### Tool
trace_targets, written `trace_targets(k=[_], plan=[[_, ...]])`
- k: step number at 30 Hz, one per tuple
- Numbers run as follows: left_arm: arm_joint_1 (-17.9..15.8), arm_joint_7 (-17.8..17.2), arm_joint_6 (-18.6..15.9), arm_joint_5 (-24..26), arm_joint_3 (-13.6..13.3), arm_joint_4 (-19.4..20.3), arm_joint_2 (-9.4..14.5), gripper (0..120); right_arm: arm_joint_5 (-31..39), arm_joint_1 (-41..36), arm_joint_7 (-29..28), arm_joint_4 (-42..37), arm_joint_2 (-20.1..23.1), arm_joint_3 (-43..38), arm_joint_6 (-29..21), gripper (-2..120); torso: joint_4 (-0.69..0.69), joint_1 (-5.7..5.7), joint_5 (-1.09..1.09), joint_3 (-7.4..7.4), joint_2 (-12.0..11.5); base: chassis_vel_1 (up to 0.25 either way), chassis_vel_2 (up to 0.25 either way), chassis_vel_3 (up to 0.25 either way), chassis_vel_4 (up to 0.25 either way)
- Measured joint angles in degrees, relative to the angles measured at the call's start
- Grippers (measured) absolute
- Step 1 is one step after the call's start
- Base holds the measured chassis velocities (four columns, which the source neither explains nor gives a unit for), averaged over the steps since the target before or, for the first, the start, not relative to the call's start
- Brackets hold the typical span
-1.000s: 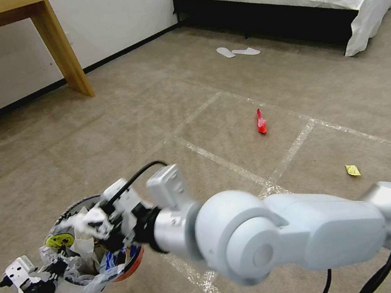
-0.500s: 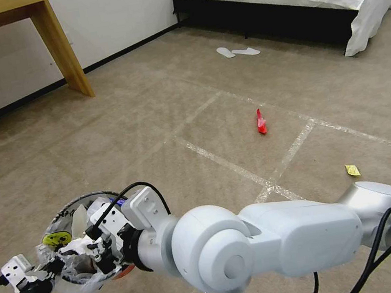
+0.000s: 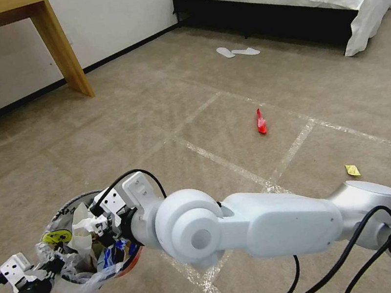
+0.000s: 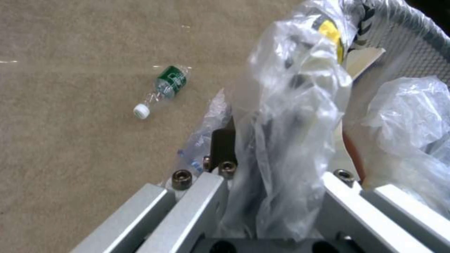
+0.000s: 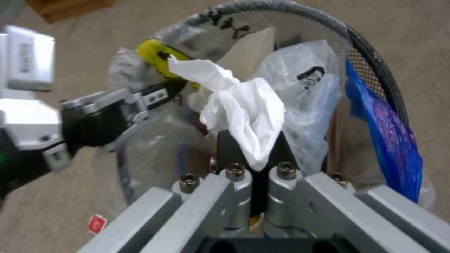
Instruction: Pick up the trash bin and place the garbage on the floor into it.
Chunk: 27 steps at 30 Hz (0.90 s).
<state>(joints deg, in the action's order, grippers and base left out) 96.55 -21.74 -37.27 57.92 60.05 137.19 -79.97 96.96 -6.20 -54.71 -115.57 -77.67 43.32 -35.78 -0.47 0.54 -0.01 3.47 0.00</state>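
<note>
We are holding the trash bin (image 3: 80,249) off the carpet with our left hand (image 3: 51,267), its fingers clamped on the rim and the crinkled plastic liner (image 4: 286,140). Our right hand (image 5: 253,149) is hovering over the bin's mouth, pinching a crumpled white tissue (image 5: 244,109) between closed fingers. A plastic bottle (image 4: 161,89), a red wrapper (image 3: 261,122) and a yellow wrapper (image 3: 352,170) are lying on the floor
</note>
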Motion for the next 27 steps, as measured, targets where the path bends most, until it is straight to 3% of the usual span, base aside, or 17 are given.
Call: trace_targets(k=[27], plan=[[-0.71, 0.28, 0.18, 0.01, -0.29, -0.47, 0.09, 2, -2.3, -0.9, 0.7, 6.54, -2.68, 3.6, -0.07, 0, 0.0, 0.0, 0.0, 0.0, 0.0, 0.0, 0.0, 0.0, 0.0]])
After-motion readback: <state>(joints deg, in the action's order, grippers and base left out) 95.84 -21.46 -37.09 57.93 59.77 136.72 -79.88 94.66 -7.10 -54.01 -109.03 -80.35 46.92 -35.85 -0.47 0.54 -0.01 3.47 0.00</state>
